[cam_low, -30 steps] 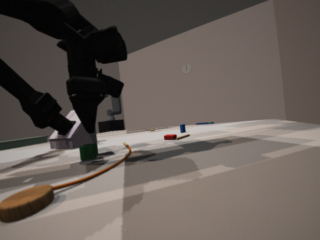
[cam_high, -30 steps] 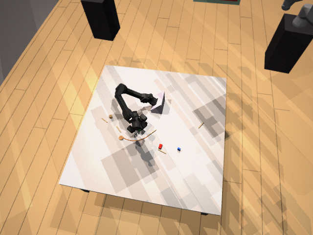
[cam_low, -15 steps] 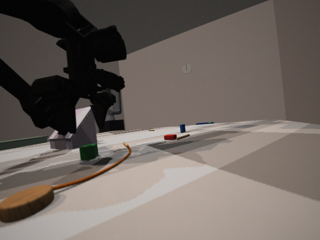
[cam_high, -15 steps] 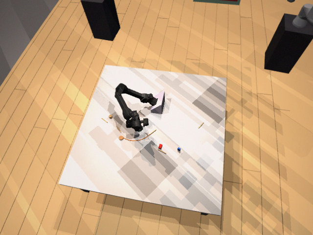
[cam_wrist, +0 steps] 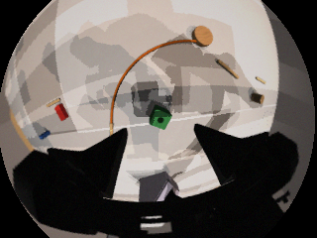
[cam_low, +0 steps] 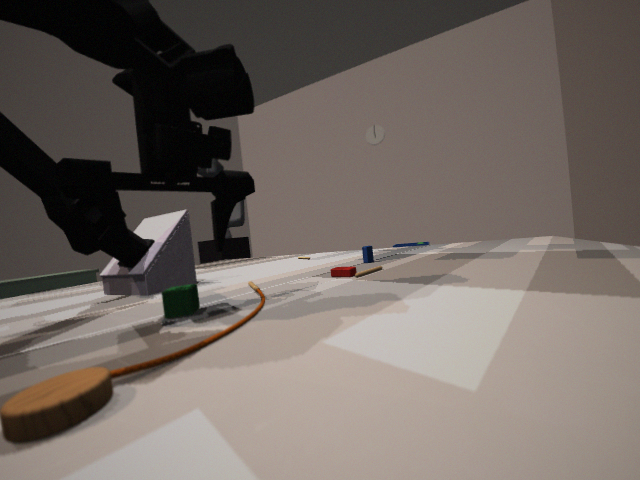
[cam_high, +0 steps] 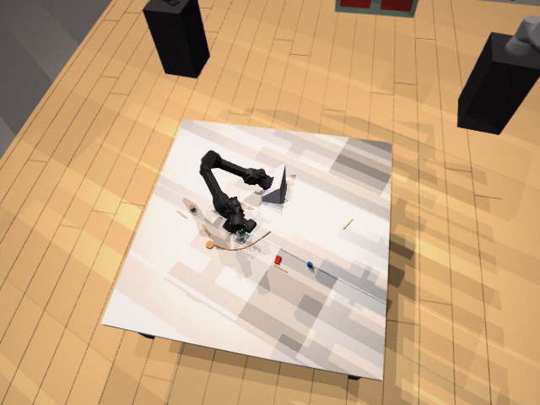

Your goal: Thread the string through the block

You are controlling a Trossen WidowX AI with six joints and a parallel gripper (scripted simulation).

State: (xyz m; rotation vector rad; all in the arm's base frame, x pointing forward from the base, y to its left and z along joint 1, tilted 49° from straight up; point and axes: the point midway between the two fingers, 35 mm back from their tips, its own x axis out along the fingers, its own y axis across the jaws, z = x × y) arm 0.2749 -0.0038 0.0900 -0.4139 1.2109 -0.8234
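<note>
A green block (cam_high: 240,230) (cam_low: 180,300) (cam_wrist: 160,126) with a dark round hole stands on the table. The orange string (cam_high: 235,250) (cam_low: 206,342) (cam_wrist: 130,69) curves from the round wooden button (cam_high: 209,245) (cam_low: 56,400) (cam_wrist: 203,36) around one side of the block. The thin stick (cam_high: 267,233) (cam_low: 252,285) (cam_wrist: 111,129) at its free end lies on the table, partly hidden in the wrist view by a finger. My gripper (cam_high: 239,226) (cam_wrist: 161,129) is wide open and empty, above the table near the green block.
Red block (cam_high: 278,259) (cam_low: 343,271) (cam_wrist: 61,112) with a loose stick (cam_high: 280,268) (cam_wrist: 53,102) beside it; blue piece (cam_high: 310,264) (cam_wrist: 45,134); brown piece (cam_high: 191,207) (cam_wrist: 257,98). Other loose sticks lie near the button and at the far right. The arm's grey wedge base (cam_high: 277,191) (cam_low: 173,258) stands behind.
</note>
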